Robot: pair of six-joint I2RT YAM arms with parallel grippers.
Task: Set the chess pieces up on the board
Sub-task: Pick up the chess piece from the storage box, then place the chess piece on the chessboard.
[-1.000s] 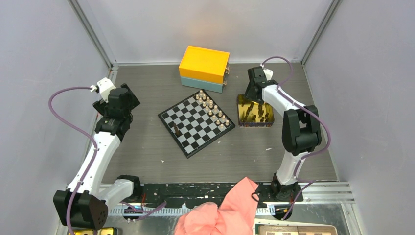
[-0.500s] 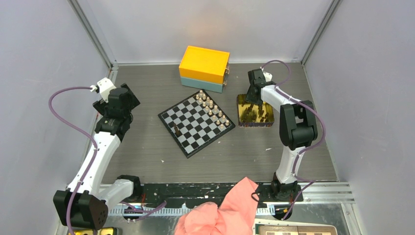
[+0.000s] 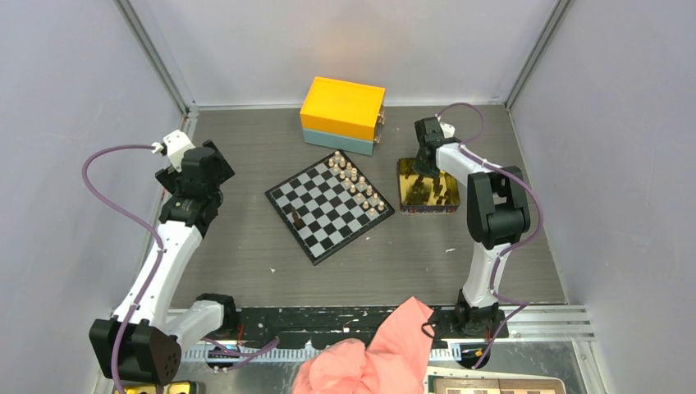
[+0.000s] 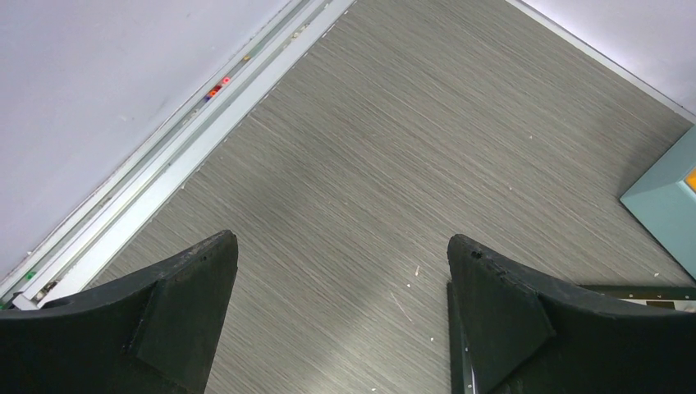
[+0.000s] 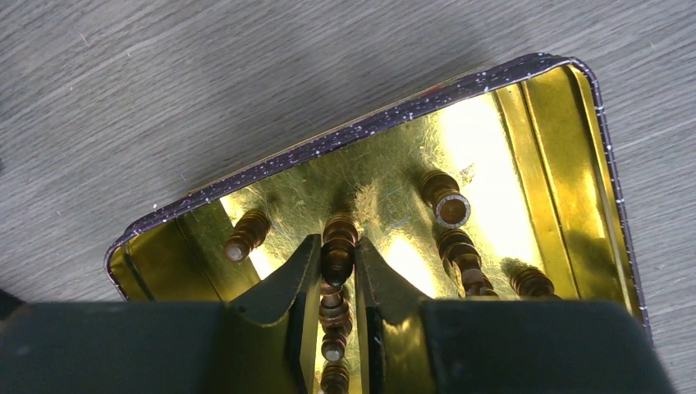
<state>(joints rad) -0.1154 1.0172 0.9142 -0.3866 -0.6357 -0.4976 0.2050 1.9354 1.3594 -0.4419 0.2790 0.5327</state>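
The black-and-white board [image 3: 316, 234] lies mid-table. Light tan chess pieces [image 3: 357, 182] stand in two rows along its far right edge, and one dark piece [image 3: 295, 218] stands near its left side. My right gripper [image 3: 424, 160] reaches down into the shiny gold tin [image 3: 450, 205]. In the right wrist view the gripper [image 5: 337, 246] is shut on a dark brown chess piece [image 5: 337, 261] inside the tin [image 5: 361, 131]. Several more dark pieces [image 5: 447, 205] lie on the tin's floor. My left gripper [image 3: 197, 176] is open and empty over bare table [image 4: 341, 246] at the far left.
An orange-and-teal box [image 3: 343, 115] stands behind the board; its teal corner shows in the left wrist view [image 4: 665, 197]. A pink cloth [image 3: 369, 353] lies at the near edge, beside a brown-and-cream board [image 3: 501, 386]. Walls close in on three sides.
My right arm has folded in and its gripper has dropped lower into the gold tin. The left arm and the pieces on the board have not moved.
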